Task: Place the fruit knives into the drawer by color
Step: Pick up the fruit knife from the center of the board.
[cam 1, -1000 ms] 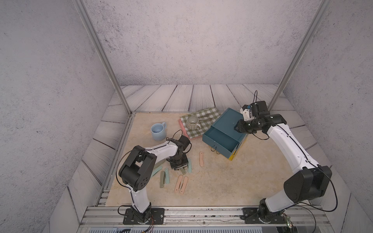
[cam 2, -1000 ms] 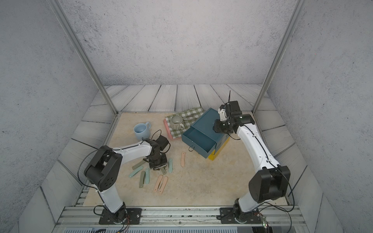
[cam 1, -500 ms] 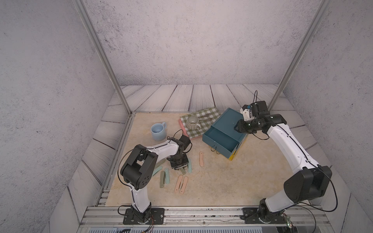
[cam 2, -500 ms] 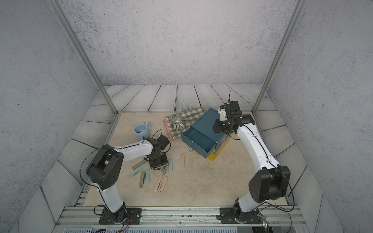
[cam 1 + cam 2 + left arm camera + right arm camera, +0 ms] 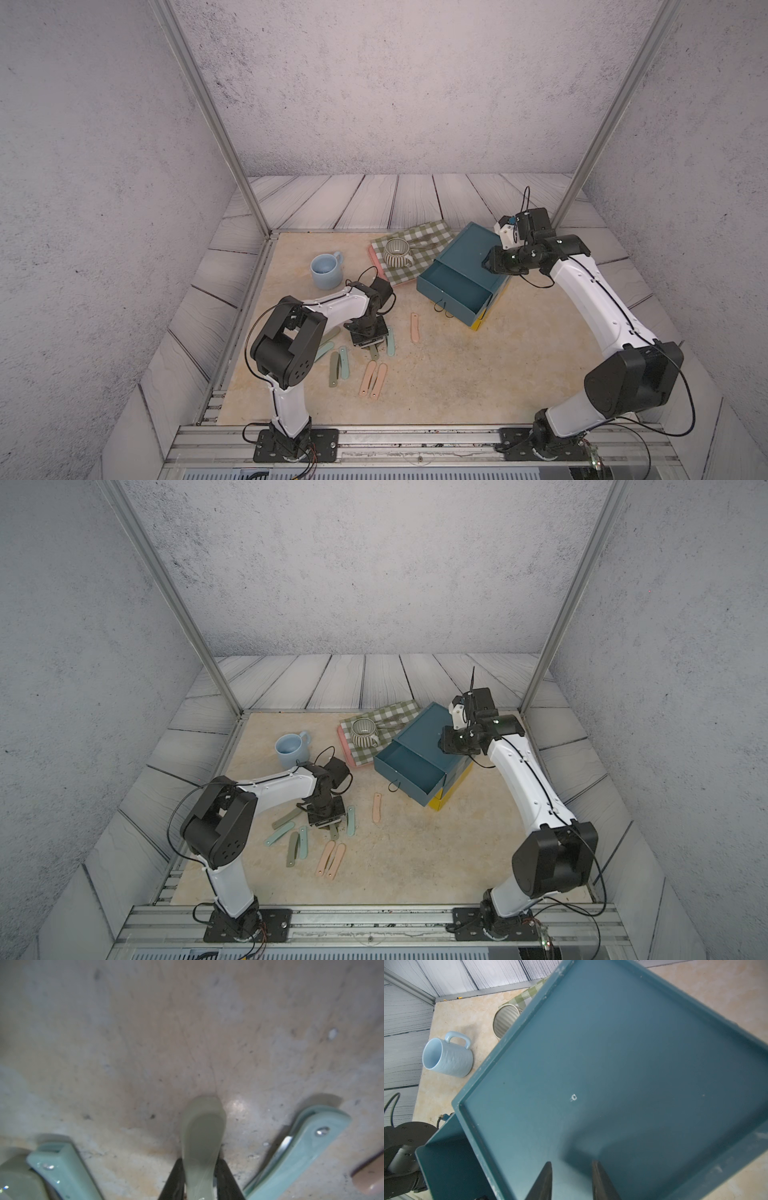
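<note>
Low in the centre of a top view, the olive knife (image 5: pixel 374 353) lies with its long axis running up the frame. The left pincer (image 5: pixel 199 1167) is clamped on its smooth, glossy sides. Mint knives (image 5: pixel 297 1147) and peach knives (image 5: pixel 368 376) lie flat nearby. The right pincer (image 5: pixel 571 1164) stands apart over the matte teal chest (image 5: pixel 469 249), whose drawer (image 5: pixel 451 286) is open. The tabletop (image 5: pixel 457 374) is mottled beige and the walls (image 5: pixel 374 104) rough grey.

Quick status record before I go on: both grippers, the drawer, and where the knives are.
left gripper: jaws shut on olive knife, low at the table
right gripper: jaws open, empty, over chest top
drawer: top one pulled out, no knife seen inside
loose on table: three mint knives, three peach knives, two more olive knives
</note>
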Robot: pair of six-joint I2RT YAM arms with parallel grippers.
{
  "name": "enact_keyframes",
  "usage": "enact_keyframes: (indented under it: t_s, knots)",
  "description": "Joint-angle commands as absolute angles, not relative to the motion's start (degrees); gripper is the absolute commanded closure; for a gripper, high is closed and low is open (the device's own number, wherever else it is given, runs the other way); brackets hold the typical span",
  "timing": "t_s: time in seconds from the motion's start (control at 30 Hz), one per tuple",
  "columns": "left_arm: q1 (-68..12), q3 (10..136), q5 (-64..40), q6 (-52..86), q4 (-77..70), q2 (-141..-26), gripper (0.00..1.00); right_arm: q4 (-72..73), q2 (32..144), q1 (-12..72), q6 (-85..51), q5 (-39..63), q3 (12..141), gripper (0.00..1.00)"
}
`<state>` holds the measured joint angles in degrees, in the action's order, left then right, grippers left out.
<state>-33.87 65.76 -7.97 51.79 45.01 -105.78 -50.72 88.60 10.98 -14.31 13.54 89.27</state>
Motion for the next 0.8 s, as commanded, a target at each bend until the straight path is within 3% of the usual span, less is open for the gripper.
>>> enact_keyframes:
  t_s: [0.0,0.77]
  knots:
    - [-33.75,64.04,-6.6,50.63,41.57,-109.78,1.0,-57.04,88.94,11.14,-13.89,13.03,87.13,0.66]
    - [-33.49,68.41,-5.48,49.15,45.85,-102.67,1.0,-56.95,88.6,11.13,-14.27,13.05,86.34,0.65]
